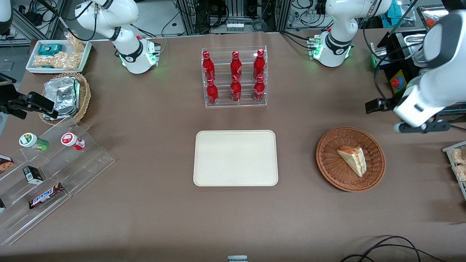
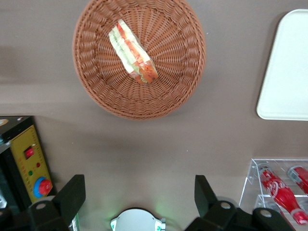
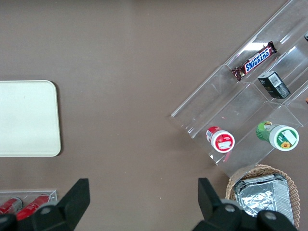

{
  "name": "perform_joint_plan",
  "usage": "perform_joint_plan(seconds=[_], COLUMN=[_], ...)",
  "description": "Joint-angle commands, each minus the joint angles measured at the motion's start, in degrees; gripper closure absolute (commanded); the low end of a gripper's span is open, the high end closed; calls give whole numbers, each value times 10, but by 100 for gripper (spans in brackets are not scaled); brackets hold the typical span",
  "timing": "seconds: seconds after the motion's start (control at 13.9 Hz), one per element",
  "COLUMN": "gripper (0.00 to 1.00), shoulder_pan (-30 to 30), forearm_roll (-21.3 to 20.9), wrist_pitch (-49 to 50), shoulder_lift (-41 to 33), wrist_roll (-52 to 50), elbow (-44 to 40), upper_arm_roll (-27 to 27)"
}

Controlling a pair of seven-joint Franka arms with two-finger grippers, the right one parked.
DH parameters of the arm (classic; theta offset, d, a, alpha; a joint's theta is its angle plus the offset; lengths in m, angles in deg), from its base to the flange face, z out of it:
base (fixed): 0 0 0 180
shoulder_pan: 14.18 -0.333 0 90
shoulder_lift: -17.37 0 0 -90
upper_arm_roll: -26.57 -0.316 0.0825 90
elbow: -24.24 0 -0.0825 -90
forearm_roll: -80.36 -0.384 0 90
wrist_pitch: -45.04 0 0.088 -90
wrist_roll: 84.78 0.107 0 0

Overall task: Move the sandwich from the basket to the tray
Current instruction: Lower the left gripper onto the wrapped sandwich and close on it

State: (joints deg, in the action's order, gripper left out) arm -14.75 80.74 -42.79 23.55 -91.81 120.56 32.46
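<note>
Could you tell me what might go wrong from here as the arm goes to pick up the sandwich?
The gripper is open and high above the table, not yet over the basket. The sandwich is a tapered wedge lying on its side, so the fingers could slip off it or crush it. The basket is light and shallow, so a misjudged descent might nudge or tip it. The tray has a low rim, so a careless release could let the sandwich slide off.

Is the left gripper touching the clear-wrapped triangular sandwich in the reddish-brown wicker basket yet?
Apart. The left wrist view shows the open left gripper with bare brown table between its fingers and the reddish-brown wicker basket, where the clear-wrapped triangular sandwich lies untouched.
</note>
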Motion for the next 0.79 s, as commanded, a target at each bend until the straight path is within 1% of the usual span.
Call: perform_joint_plan(seconds=[0.0,0.22,0.36,0.58,0.72], gripper=[0,0,0,0,0], shoulder_pan=[-1,0,-1,-8,-8], forearm_roll=[-2,-4,-3,-2,-2], wrist_pitch=[-87,-282,-374,-407,-460], shoulder_lift=[30,40,52,87,113], wrist_roll=[-18,-39,-102,-245,-325], elbow=[62,180,223,222,218], upper_arm_roll=[-1,-1,-2,-2,-2])
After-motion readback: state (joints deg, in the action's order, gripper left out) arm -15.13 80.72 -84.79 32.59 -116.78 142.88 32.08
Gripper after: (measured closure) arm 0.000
